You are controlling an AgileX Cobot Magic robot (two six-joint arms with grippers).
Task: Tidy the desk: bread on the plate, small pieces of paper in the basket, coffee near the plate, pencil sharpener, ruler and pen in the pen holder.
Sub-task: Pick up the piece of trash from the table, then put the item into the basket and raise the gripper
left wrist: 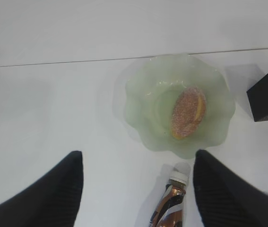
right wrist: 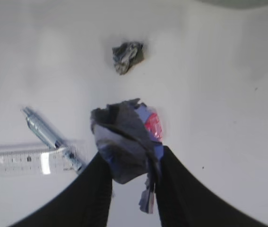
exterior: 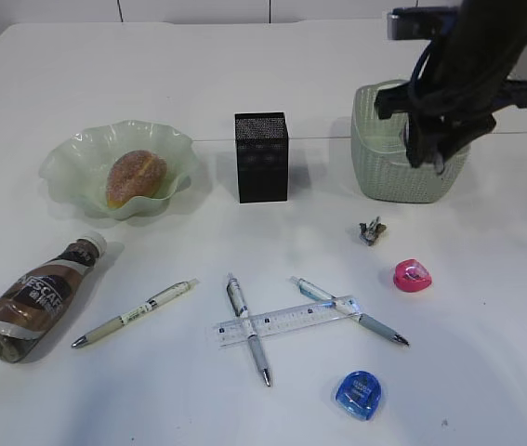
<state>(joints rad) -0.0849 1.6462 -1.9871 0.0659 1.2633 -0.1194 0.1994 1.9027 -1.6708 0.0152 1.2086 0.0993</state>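
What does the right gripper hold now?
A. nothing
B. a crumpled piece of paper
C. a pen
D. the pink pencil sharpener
B: in the right wrist view the right gripper is closed on a crumpled piece of paper; the pink pencil sharpener lies on the desk.
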